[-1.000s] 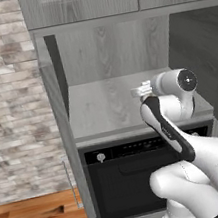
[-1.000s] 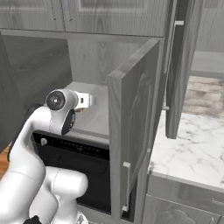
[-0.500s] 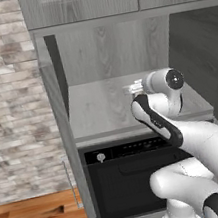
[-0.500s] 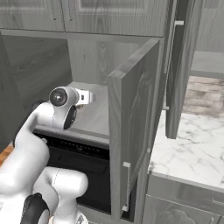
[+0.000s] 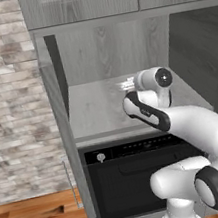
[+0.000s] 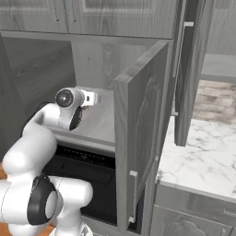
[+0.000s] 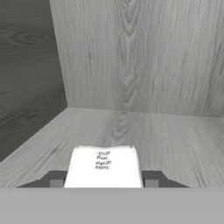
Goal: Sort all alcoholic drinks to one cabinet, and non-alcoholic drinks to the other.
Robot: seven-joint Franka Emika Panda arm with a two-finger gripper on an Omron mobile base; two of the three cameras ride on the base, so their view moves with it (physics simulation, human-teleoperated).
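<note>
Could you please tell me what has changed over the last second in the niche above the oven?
The arm has swung left and reached deeper into the niche, carrying the claw further over the shelf. The claw stays shut on the carton, held just above the shelf. The cabinet door stays open, and the oven is unchanged.

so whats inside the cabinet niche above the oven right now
The gripper reaches into the cabinet niche holding a pale carton over the bare grey shelf. Nothing else stands there; the shelf around the carton is in view.
</note>
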